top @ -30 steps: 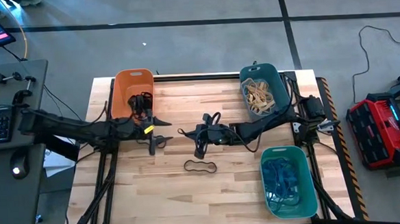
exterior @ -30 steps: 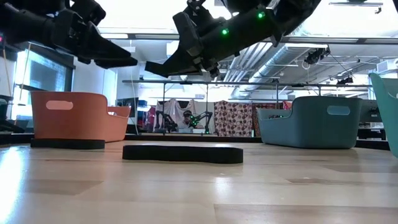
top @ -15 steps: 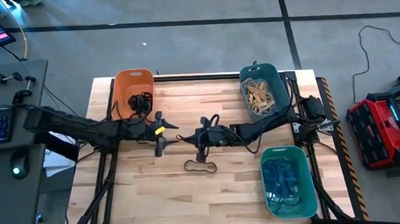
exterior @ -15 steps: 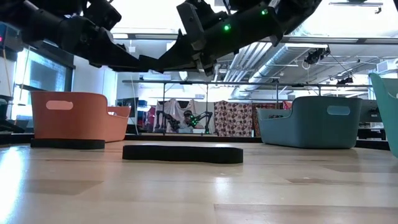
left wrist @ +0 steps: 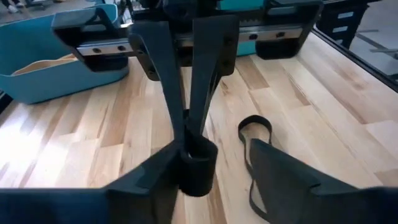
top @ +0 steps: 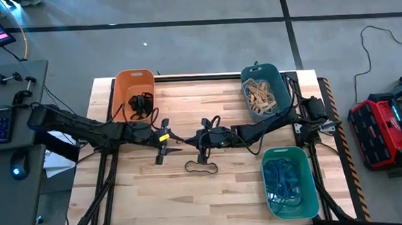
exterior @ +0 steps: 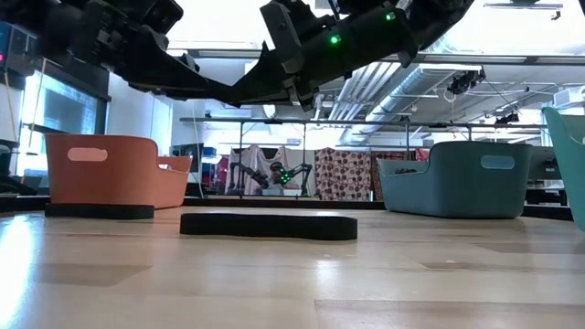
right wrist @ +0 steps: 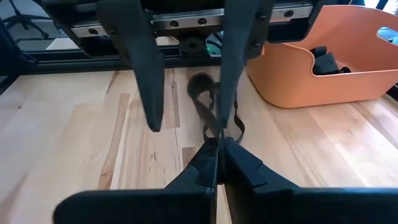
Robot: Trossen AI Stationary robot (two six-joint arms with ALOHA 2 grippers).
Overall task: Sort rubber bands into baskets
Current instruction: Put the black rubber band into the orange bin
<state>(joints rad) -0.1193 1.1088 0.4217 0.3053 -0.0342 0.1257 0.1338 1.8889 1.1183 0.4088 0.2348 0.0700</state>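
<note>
One black rubber band (right wrist: 214, 121) hangs pinched in the right gripper's (top: 201, 134) clenched jaws, between the left gripper's (top: 169, 140) released jaws.

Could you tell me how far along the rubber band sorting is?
Mostly done: tan bands lie in the teal basket, blue bands in the green basket, black bands in the orange basket. In hand: the right gripper is shut on a black band at mid-table, the left gripper's fingers open near it. Left: that band and two loose black bands on the table.
</note>
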